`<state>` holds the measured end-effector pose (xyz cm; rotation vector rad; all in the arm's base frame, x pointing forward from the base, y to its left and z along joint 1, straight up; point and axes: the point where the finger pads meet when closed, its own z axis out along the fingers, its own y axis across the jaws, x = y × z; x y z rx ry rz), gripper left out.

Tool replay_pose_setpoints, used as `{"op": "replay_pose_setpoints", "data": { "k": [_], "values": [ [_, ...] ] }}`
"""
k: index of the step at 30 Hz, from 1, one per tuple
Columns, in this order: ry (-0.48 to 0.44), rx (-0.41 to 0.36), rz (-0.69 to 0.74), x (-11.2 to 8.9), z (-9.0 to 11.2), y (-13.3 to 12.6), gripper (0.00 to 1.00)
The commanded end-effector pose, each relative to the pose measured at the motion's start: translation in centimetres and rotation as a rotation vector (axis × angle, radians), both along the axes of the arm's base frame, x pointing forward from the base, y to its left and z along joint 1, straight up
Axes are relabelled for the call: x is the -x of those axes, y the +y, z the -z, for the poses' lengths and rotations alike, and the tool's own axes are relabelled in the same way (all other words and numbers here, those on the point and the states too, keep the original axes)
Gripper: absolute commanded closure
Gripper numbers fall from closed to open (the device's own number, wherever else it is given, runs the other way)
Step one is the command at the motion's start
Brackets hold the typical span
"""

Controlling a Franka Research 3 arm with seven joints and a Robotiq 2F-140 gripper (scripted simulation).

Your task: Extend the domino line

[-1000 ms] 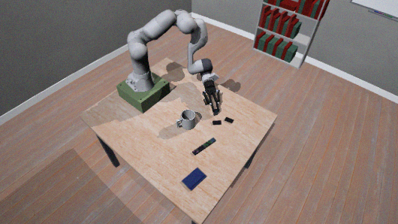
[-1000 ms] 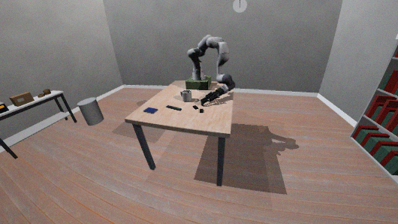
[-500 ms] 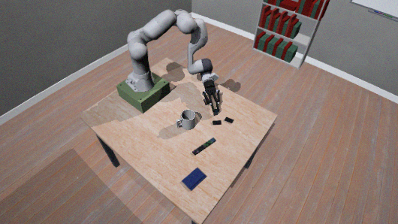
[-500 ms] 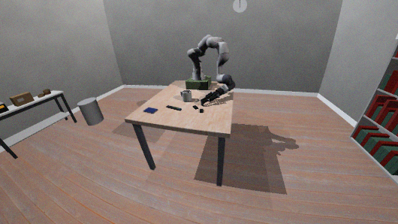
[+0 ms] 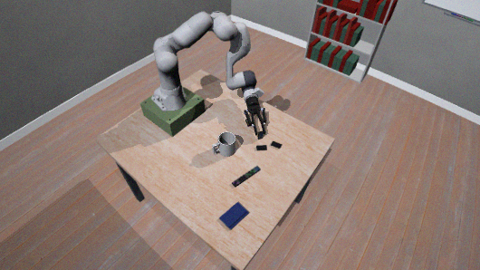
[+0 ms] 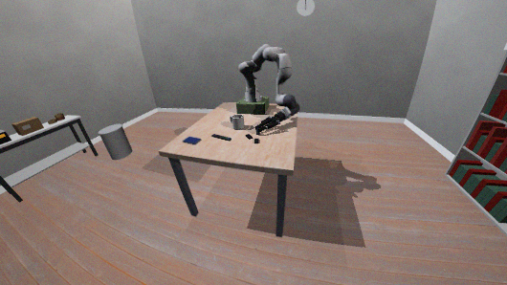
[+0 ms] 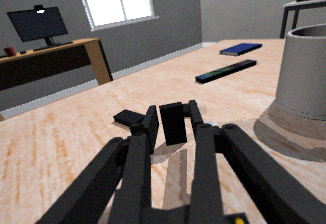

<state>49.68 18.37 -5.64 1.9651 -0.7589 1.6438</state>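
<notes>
My gripper reaches low over the table, right of the mug. In the wrist view a dark domino stands on edge, slightly tilted, between my fingertips. The fingers are a little apart, with small gaps on both sides of it. Two more dark dominoes lie flat close by: one just in front of the fingers and one to its right. One of them also shows in the wrist view. The domino line lies further toward the table's front; it also shows in the wrist view.
A grey mug stands close to the left of my gripper, large in the wrist view. A blue book lies near the front table edge. The arm's green base is at the back left.
</notes>
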Motion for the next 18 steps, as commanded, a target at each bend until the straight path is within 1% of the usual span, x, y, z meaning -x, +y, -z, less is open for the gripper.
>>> {"op": "replay_pose_setpoints", "data": {
  "k": [1,18],
  "values": [
    [-0.005,-0.002,0.001,-0.07,-0.03,0.02,0.66],
    [-0.005,-0.002,0.001,0.07,-0.19,0.16,0.66]
  ]
}}
